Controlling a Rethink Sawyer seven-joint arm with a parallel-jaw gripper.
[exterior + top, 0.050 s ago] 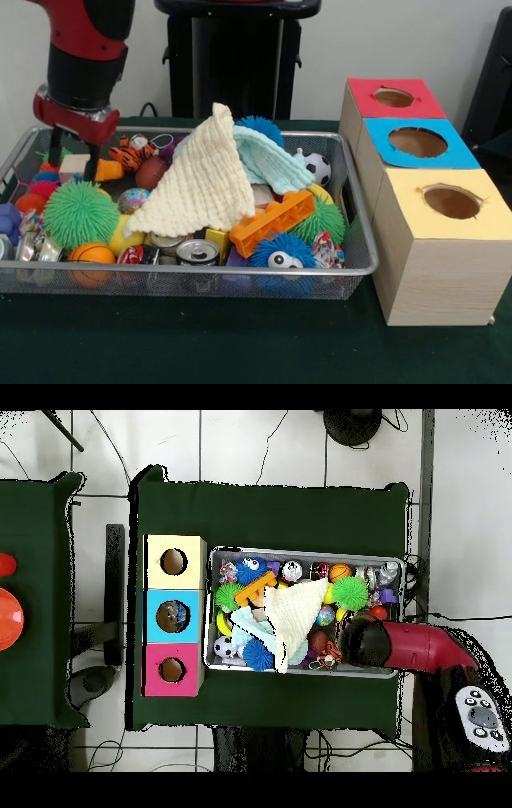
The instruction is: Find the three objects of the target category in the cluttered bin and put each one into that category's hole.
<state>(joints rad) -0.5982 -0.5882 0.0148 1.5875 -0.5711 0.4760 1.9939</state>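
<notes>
A wire mesh bin (200, 271) holds a heap of toys. A cream cloth (200, 188) and a pale blue cloth (272, 160) are draped over the middle. Around them lie an orange brick (272, 220), green spiky balls (78, 212), a blue spiky ball with eyes (280, 252), a soccer ball (318, 168), a small basketball (92, 254), a tin can (198, 252) and a tiger toy (128, 152). My gripper (74, 160) hangs over the bin's far left corner, open, its fingers straddling a beige block (74, 166). In the overhead view the arm's wrist (358, 642) covers the gripper.
Three wooden boxes with round holes stand in a row right of the bin: a red-topped box (394, 98), a blue-topped box (418, 142) and a yellow-topped box (452, 202). A dark green cloth (240, 344) covers the table. The bin's rim (300, 551) walls in the toys.
</notes>
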